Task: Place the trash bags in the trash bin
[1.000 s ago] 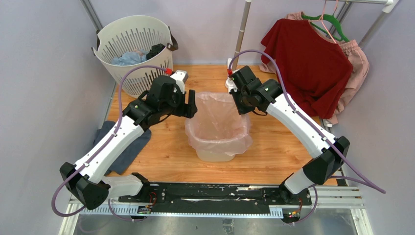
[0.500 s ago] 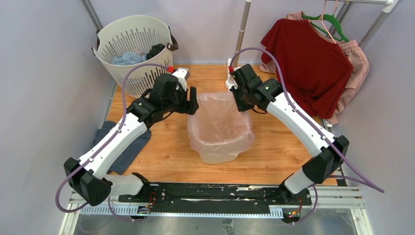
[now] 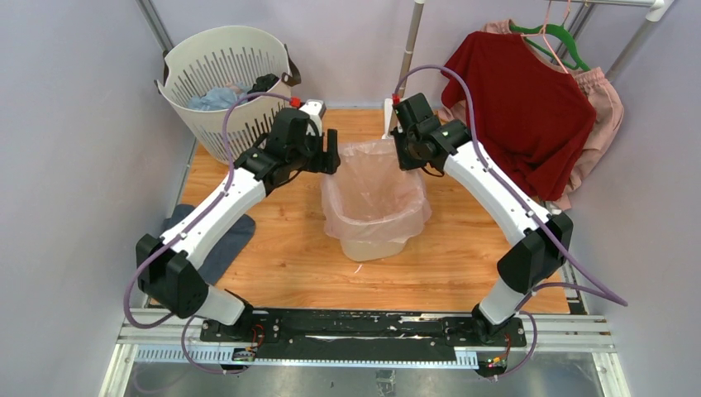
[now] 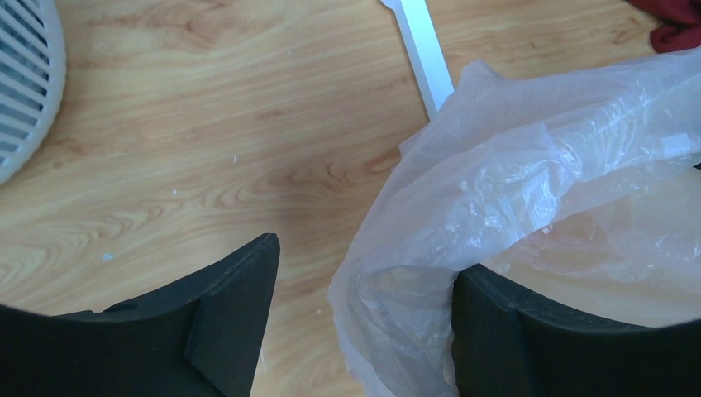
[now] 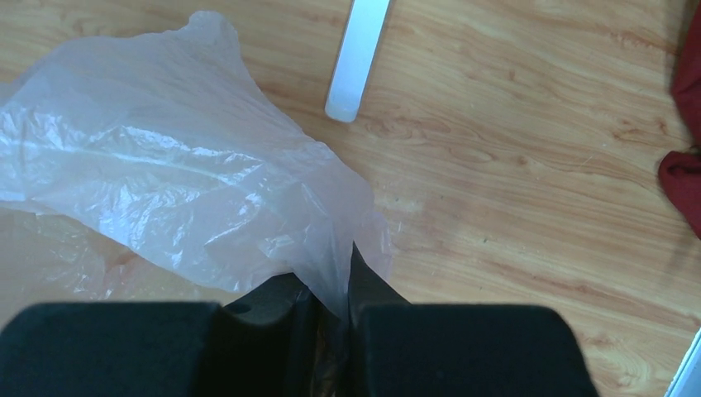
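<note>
At the middle of the wooden table, I judge lining under way: my right gripper pinches the thin translucent pale-pink plastic trash bag sitting in the cream-beige plastic trash bin, my left gripper gapes empty at its rim, and next the film needs folding over the edge.

Pink trash bag lines trash bin; white basket far-left, clothes far-right.

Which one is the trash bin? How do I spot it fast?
Look at the middle of the wooden table. The trash bin stands there, cream with smooth plain sides and a thin pink bag spread over its top. The white basket in the far left corner is rounder, and its walls are cut with slots.
</note>
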Controlling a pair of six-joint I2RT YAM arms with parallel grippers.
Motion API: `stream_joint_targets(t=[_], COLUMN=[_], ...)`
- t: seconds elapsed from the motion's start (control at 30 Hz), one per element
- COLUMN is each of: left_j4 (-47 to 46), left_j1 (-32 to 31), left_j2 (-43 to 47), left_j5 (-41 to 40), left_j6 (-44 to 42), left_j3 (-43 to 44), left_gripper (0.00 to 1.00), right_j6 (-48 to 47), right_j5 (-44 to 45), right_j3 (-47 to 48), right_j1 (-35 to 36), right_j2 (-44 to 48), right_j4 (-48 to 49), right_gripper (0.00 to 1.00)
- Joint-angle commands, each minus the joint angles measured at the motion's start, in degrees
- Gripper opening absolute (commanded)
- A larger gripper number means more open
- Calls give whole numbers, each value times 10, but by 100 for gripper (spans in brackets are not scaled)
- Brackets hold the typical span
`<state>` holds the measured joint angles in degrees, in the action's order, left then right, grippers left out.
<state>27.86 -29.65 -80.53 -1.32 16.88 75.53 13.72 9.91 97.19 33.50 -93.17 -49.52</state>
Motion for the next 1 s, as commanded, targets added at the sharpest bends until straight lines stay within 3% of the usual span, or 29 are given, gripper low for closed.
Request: stream_joint_targets(t=[0.0,0.33,0.43,0.6,0.77,0.97], left_j4=[-17,-32,-23,-11,7,35], left_j1=[18,49,53,53,53,54], left_j2=[-40,-104,-126,-124,-95,-70], left_j5=[3,30,35,50,41,35], left_j6=[-22,-20,-23,-19,-19,-27], left_j3=[51,122,147,152,153,177], left_gripper=[74,74,80,99,100,100], right_j6=[18,40,41,33,21,13], right_j5=[31,57,50,16,-25,-68], right_j3=[37,55,63,63,66,96], right_j1=[-21,-31,-39,-47,-52,-56], right_j2=[-21,-37,-46,-46,-23,1], right_j4=[19,43,50,50,47,34], right_gripper=[13,13,16,47,79,84])
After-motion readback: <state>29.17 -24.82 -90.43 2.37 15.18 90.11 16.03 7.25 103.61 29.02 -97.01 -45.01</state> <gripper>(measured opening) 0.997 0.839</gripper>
